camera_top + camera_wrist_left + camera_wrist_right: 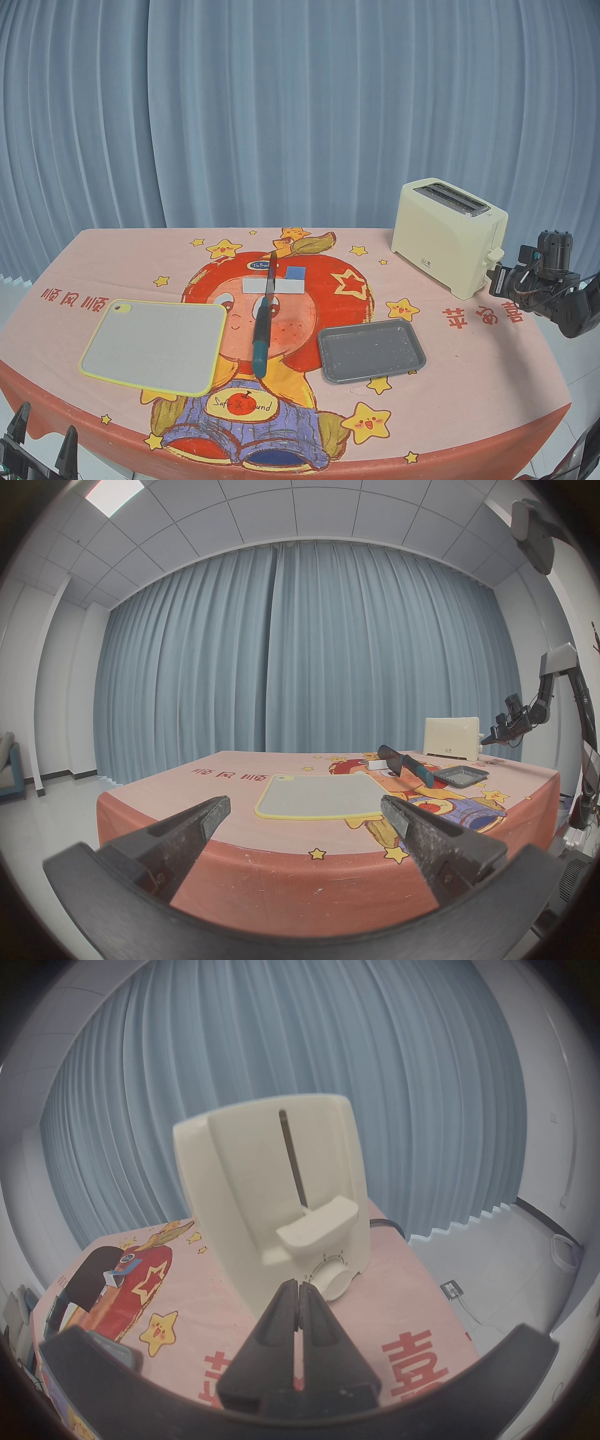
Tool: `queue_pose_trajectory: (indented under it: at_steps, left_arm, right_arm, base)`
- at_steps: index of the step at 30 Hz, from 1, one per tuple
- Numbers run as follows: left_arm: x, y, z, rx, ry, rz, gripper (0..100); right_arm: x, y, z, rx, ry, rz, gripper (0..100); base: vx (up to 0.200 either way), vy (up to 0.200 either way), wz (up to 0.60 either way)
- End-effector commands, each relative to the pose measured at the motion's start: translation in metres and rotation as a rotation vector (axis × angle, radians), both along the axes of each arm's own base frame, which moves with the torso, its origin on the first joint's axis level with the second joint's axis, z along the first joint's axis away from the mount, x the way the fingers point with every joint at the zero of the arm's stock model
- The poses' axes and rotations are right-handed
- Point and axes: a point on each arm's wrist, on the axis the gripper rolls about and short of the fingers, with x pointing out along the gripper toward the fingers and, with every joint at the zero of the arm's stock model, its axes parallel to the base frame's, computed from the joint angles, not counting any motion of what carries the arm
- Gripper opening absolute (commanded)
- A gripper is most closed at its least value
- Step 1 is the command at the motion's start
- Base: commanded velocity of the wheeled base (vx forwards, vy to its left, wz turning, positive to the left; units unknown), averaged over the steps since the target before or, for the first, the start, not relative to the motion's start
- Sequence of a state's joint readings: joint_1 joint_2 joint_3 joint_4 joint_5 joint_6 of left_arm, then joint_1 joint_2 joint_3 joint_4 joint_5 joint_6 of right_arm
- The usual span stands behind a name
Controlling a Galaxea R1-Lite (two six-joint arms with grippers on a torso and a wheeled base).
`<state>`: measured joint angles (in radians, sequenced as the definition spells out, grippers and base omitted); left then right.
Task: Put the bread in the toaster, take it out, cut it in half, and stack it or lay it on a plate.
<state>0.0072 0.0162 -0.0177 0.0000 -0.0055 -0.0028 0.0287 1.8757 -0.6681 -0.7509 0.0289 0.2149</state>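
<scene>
The cream toaster (449, 236) stands at the back right of the table, its side lever (319, 1225) low in its slot. Whatever sits in the top slots (451, 199) I cannot make out. My right gripper (299, 1290) is shut with nothing in it, its tips just under the lever and in front of the dial (332, 1275); from the head it (496, 280) sits at the toaster's right end. My left gripper (304, 806) is open, off the table's near-left edge. A teal-handled knife (262, 325) leans on a white and blue rest (278, 284).
A grey board with a yellow rim (156, 345) lies front left. A grey tray (370, 350) lies front right of the knife. The toaster's cord (389, 1227) runs off behind it. Curtains close the back.
</scene>
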Motion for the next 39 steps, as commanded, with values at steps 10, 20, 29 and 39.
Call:
queue_pose_trajectory:
  at_steps: [10,20,29,39]
  left_arm:
    - [0.000,0.000,-0.005,0.000,0.001,0.000,100]
    - [0.000,0.000,-0.005,0.000,0.001,0.000,100]
    - [0.000,0.000,-0.005,0.000,0.001,0.000,100]
    - [0.000,0.000,-0.005,0.000,0.001,0.000,100]
  right_arm:
    - [0.007,-0.003,-0.002,0.001,-0.003,-0.011,0]
    - [0.009,-0.003,-0.008,0.002,0.016,-0.013,0]
    - [0.008,-0.004,-0.008,0.000,0.019,-0.014,0]
    - [0.009,-0.004,-0.013,-0.001,0.034,-0.017,0]
  base:
    - [0.000,0.000,0.00]
    - [0.000,0.000,0.00]
    - [0.000,0.000,0.00]
    - [0.000,0.000,0.00]
